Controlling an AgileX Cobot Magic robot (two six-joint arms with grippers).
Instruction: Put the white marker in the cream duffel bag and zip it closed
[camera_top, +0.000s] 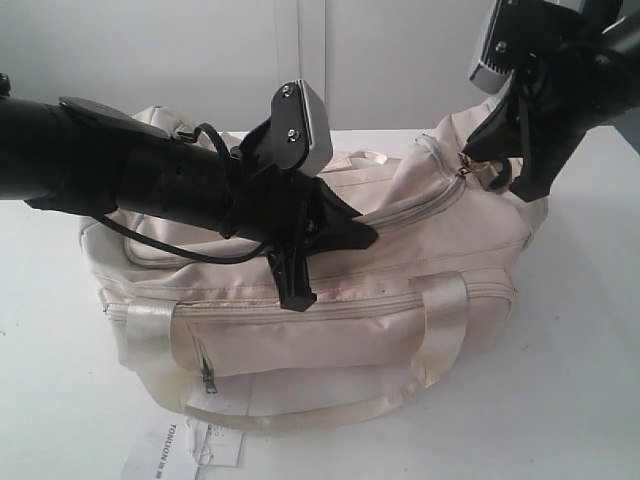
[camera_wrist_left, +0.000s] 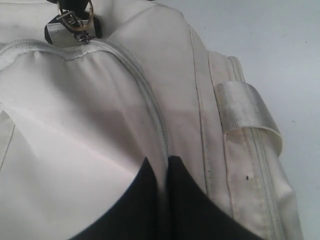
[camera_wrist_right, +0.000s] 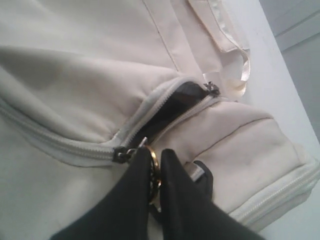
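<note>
Large cream duffel bag (camera_top: 300, 340) of soft fabric w/ satin strap handles sits on a white table (camera_top: 580, 380), a paper hangtag (camera_top: 185, 445) trailing at its front. Two black robot arms work on its top.

The left gripper (camera_top: 355, 235) reaches in from the left & is clenched on a fold of the bag's top panel, right beside the main zip (camera_wrist_left: 150, 97). In the left wrist view its two dark fingertips (camera_wrist_left: 142, 200) meet w/ cloth pinched btwn them. Likely reason: it anchors the bag & keeps the zip line taut so the slider can run.

The right gripper (camera_top: 485, 145), at the bag's right end, is clamped on a small gold-toned ring (camera_wrist_right: 154, 162) linked to the metal zip slider (camera_wrist_right: 120, 154), & it holds that end of the bag raised a little. On one side of the slider the teeth are meshed. On the other a short gap shows black lining (camera_wrist_right: 175, 102), so closure looks nearly, not fully, done.

The slim white marker isn't visible in any view. It's prob. already inside the bag, i.e. under the fabric below both grippers, but its exact spot can't be told.
</note>
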